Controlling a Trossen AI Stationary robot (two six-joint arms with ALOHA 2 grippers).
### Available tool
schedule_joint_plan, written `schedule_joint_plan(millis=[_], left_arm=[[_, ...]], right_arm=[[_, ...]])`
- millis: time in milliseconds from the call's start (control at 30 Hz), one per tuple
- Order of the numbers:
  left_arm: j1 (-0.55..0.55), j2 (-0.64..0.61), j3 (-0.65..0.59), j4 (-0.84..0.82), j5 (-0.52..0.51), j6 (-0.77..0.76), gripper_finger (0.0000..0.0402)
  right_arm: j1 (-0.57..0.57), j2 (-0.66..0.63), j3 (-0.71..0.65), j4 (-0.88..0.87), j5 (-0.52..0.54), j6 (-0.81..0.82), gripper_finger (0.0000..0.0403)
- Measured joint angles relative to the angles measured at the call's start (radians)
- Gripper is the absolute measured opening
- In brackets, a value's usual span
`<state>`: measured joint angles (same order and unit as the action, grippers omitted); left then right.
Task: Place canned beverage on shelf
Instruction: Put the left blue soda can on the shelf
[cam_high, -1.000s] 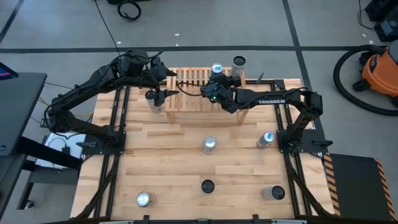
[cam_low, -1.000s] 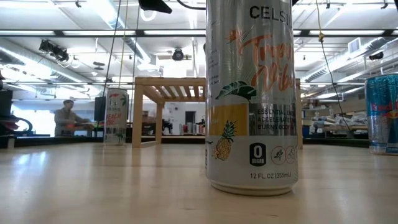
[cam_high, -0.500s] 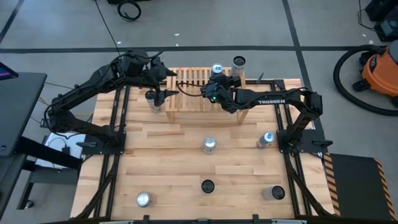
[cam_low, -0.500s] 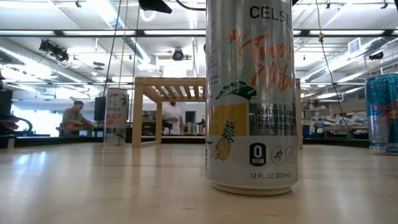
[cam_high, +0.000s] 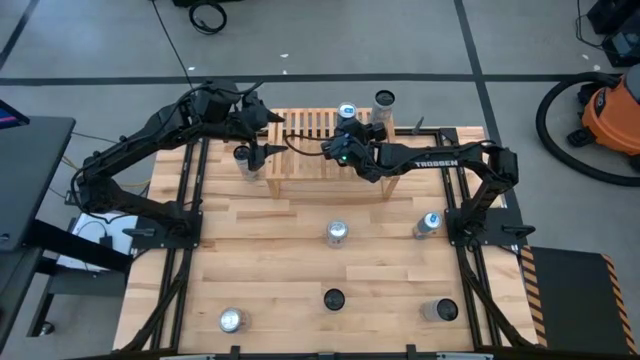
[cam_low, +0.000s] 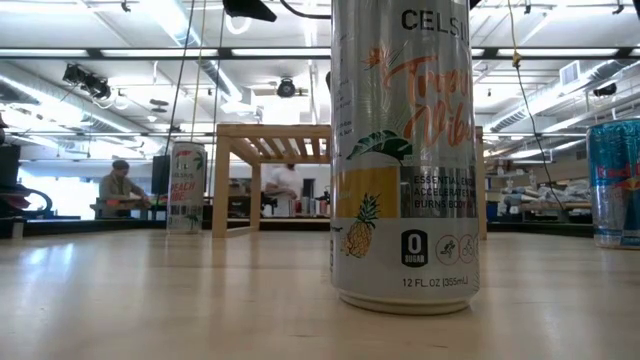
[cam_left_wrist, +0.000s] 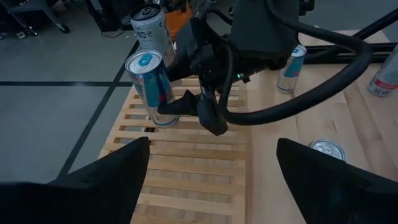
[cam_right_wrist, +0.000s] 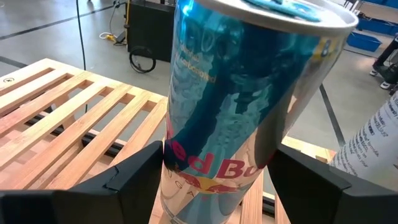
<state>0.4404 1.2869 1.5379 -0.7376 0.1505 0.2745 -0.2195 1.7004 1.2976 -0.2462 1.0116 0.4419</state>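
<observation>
Big can, closest to low cam: "CELSI…", "0 SUGAR", "12 FL OZ (355mL)"
Blue can on shelf, right wrist view: "Red Bu…"
Right arm, over shelf's right end: "TROSSEN"

The can is a tall, slim, blue-and-silver drink can with red lettering low on its side and a blue tab on its silver lid. It stands upright on the slatted top of the shelf, near the far right corner, with dark gripper fingers on either side of it.

The shelf is a light natural-wood rack with a top of thin parallel slats and open frame sides. It sits at the far edge of the table, near the middle. In the low view its legs and open underside show behind the near can.
</observation>
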Motion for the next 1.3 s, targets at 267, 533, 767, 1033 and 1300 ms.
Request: schedule_joint_plan(millis=[267, 533, 767, 1033, 1300], left_arm=[[0.0, 0.0, 0.0, 0.0, 0.0, 0.0, 0.0355], [0.0, 0.0, 0.0, 0.0, 0.0, 0.0, 0.0355], [0.0, 0.0, 0.0, 0.0, 0.0, 0.0, 0.0355], [0.0, 0.0, 0.0, 0.0, 0.0, -0.002, 0.0355], [0.0, 0.0, 0.0, 0.0, 0.0, -0.002, 0.0355]], right_arm=[[0.0, 0.0, 0.0, 0.003, 0.007, -0.022, 0.0289], [-0.001, 0.0, 0.0, 0.004, 0.008, -0.043, 0.0289], [-0.001, 0.0, 0.0, 0.022, 0.014, -0.06, 0.0289], [-0.001, 0.0, 0.0, 0.022, 0.013, -0.061, 0.0289], [-0.003, -0.002, 0.0, 0.014, -0.038, -0.049, 0.029]])
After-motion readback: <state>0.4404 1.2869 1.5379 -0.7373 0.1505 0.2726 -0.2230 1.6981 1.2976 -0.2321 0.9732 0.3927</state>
